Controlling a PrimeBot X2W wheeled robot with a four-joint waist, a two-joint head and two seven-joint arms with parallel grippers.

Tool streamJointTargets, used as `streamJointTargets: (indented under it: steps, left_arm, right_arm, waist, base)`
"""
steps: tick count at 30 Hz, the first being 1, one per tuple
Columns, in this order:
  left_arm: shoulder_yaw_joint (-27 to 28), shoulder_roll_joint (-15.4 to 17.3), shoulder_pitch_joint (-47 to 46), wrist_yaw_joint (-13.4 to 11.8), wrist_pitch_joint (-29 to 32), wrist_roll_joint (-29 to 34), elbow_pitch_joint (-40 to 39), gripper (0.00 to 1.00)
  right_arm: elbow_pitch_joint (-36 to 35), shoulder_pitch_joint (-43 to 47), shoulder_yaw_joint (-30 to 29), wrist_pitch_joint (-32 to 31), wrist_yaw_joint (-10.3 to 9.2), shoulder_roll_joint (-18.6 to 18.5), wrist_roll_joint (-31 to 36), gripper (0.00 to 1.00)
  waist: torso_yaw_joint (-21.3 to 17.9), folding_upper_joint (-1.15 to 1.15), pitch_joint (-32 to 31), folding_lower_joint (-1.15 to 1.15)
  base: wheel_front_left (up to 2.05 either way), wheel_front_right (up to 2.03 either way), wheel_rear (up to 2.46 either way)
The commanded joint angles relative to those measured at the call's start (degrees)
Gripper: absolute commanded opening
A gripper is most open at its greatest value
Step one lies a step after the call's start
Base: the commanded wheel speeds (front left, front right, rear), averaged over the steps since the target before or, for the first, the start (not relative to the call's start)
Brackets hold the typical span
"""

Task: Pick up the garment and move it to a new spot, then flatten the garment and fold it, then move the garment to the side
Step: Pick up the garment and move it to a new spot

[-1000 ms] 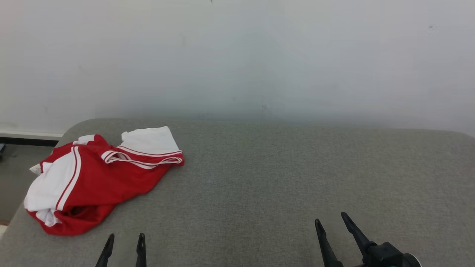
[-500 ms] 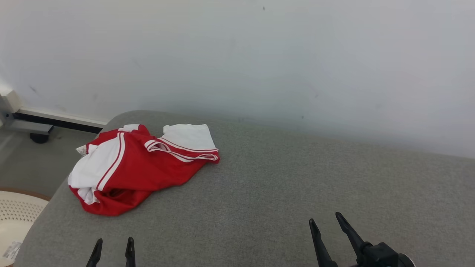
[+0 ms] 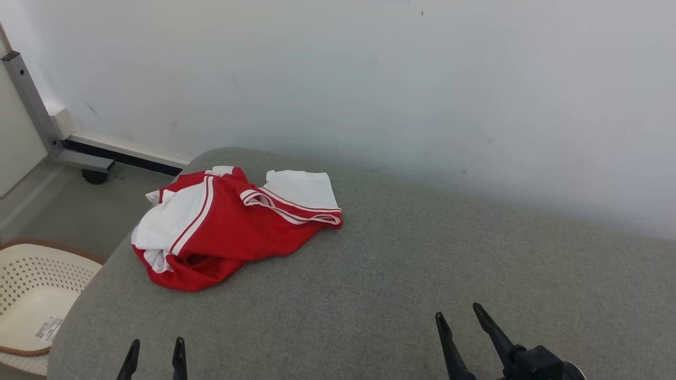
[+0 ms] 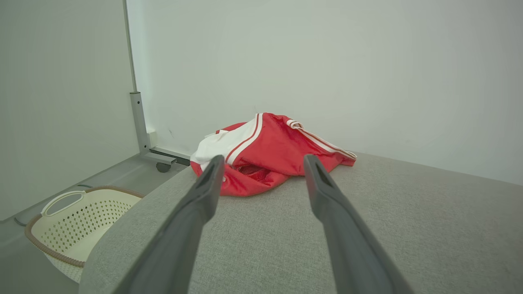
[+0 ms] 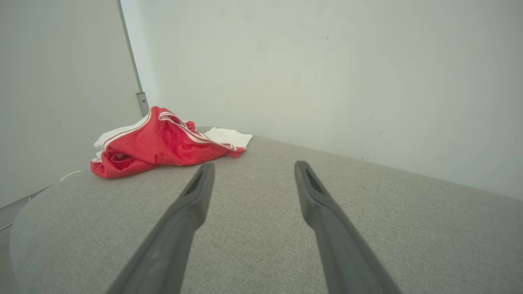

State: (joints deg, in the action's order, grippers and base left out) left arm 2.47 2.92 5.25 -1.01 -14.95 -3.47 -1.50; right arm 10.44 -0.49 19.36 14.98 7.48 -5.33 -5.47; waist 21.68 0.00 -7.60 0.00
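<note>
A crumpled red and white garment lies in a heap near the far left corner of the grey padded surface. It also shows ahead in the left wrist view and off to the left in the right wrist view. My left gripper stands open at the bottom left, well short of the garment, nothing between its fingers. My right gripper stands open at the bottom right, far from the cloth and holding nothing.
A cream perforated laundry basket sits on the floor left of the surface, also seen as the basket. A grey metal post on a wheeled foot stands by the white wall. The surface's left edge curves down beside the garment.
The head camera has turned left, so the whole picture has shifted right and the basket and metal post have come into view. Garment looks unmoved; both grippers have moved.
</note>
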Motion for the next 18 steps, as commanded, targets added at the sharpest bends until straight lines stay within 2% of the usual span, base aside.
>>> streamJointTargets:
  steps: [1, 11, 14, 18]
  left_arm:
    - [0.1, 0.0, 0.1, 0.3, -0.3, 0.2, 0.2, 1.00]
    - [0.0, 0.0, -0.5, -0.6, -0.3, -0.5, 0.2, 1.00]
    - [0.3, 0.0, -0.8, -1.3, -0.3, -3.7, -0.5, 1.00]
    - [-0.1, 0.0, -1.6, -1.0, -0.3, -3.9, -0.4, 1.00]
  right_arm:
    - [0.0, 0.4, 0.1, 0.2, 0.02, -0.3, -0.2, 1.00]
    - [0.0, 0.0, 0.6, 0.2, 0.02, -0.9, -0.6, 1.00]
    - [-0.4, -0.1, 0.6, 0.2, 0.02, -1.1, -0.7, 1.00]
    - [-0.7, 0.2, 0.4, 0.2, 0.02, -1.5, -0.7, 1.00]
  waist:
    - [0.2, 0.00, 0.1, 0.00]
    - [0.6, 0.00, 0.7, 0.00]
    - [0.3, 0.00, 1.2, 0.00]
    - [0.3, 0.00, 2.1, 0.00]
  base:
    - [0.00, 0.00, 0.00]
    - [0.00, 0.00, 0.00]
    - [0.00, 0.00, 0.00]
    - [0.00, 0.00, 0.00]
